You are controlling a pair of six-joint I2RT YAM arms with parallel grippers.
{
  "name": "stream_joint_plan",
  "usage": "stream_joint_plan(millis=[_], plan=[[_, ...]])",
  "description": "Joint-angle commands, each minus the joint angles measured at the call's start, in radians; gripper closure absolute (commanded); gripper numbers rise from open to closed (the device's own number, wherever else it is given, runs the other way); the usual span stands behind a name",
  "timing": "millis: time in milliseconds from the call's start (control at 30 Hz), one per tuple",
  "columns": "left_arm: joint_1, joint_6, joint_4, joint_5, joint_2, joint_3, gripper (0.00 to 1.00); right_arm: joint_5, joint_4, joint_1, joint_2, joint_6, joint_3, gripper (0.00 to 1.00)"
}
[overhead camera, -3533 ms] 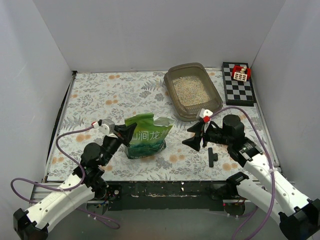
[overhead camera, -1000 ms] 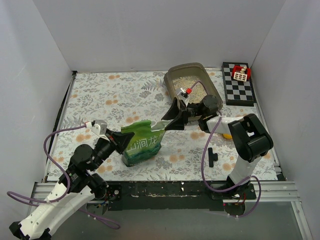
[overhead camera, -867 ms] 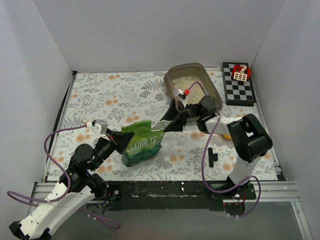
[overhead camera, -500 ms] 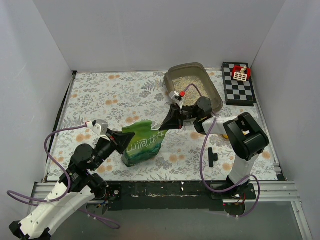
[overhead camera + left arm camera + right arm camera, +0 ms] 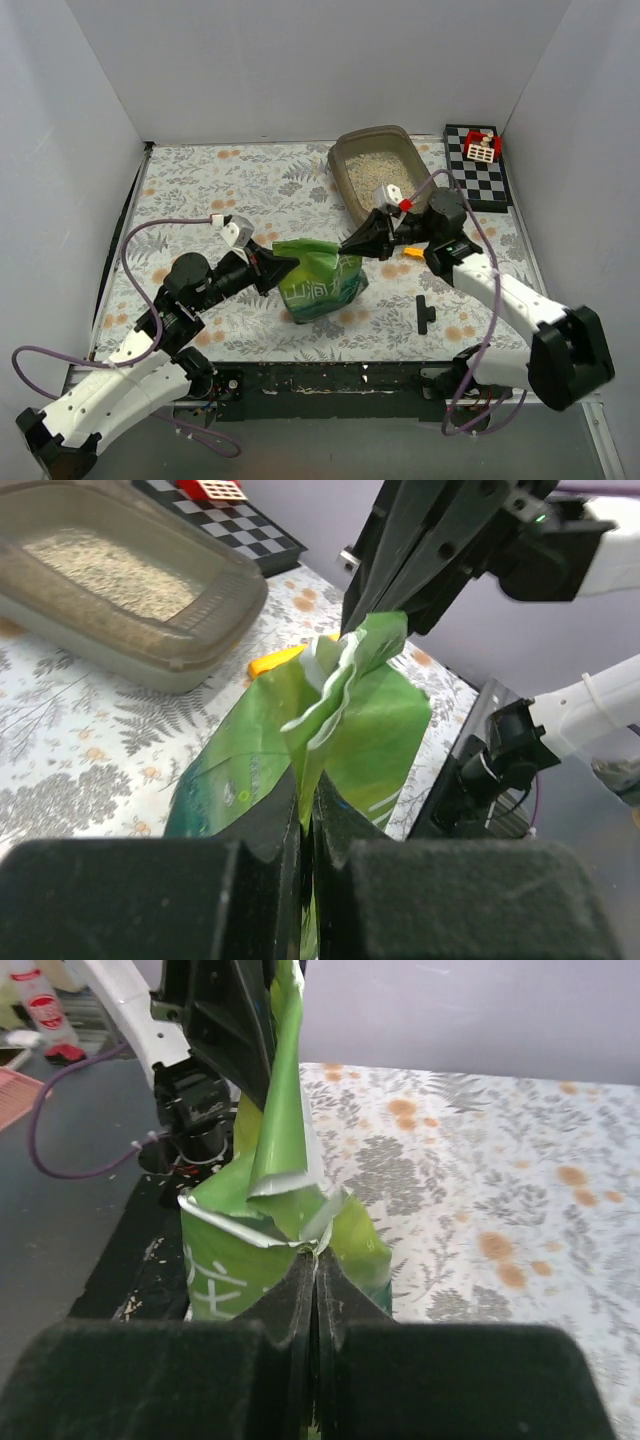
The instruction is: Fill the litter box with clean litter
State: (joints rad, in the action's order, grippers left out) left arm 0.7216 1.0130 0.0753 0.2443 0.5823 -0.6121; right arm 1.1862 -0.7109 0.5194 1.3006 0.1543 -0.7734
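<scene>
The grey-brown litter box (image 5: 352, 193) stands at the back right with pale clean litter (image 5: 385, 171) in it; the left wrist view also shows the litter box (image 5: 205, 630) and its litter (image 5: 100, 560). A crinkled green bag (image 5: 320, 285) sits upright between both arms, near the table's front. My left gripper (image 5: 283, 266) is shut on the bag's top left edge, and my right gripper (image 5: 350, 247) is shut on its torn top right corner. In the wrist views, the left gripper (image 5: 305, 802) and the right gripper (image 5: 315, 1257) each pinch green foil. I cannot tell whether the bag's bottom touches the table.
An orange scoop (image 5: 412, 252) lies just to the right of my right gripper. A small black part (image 5: 424, 313) lies on the floral cloth at the front right. A black-and-white checkered board (image 5: 478, 170) with a red-and-white piece sits in the back right corner.
My right gripper has shut on the bag's top right corner. The bag and both grippers have shifted right, and the right arm now reaches in from the front right.
</scene>
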Motion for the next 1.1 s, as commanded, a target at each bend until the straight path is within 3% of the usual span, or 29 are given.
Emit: stream_joint_plan(millis=[0,200,333,433,533,700,1067], plan=[[-0.002,-0.066,-0.173,0.168,0.100,-0.046,1.00,-0.140,0.425,-0.002,-0.207,-0.320,-0.070,0.99],[-0.001,-0.079,-0.383,0.202,0.156,0.075,0.98,-0.304,0.630,-0.002,-0.368,-0.270,0.094,0.99],[-0.002,-0.056,-0.500,0.219,0.117,0.178,0.81,-0.428,0.686,-0.001,-0.512,-0.207,0.207,0.99],[-0.001,-0.021,-0.540,0.260,0.106,0.224,0.59,-0.525,0.798,-0.002,-0.599,-0.182,0.227,0.99],[-0.002,0.018,-0.571,0.328,0.125,0.247,0.50,-0.565,0.872,-0.002,-0.664,-0.162,0.221,0.99],[-0.002,0.067,-0.692,0.378,0.171,0.273,0.45,-0.565,0.936,-0.002,-0.707,-0.162,0.204,0.99],[-0.001,-0.001,-0.720,0.449,0.372,0.183,0.42,-0.559,0.953,-0.002,-0.767,-0.134,0.217,0.99]])
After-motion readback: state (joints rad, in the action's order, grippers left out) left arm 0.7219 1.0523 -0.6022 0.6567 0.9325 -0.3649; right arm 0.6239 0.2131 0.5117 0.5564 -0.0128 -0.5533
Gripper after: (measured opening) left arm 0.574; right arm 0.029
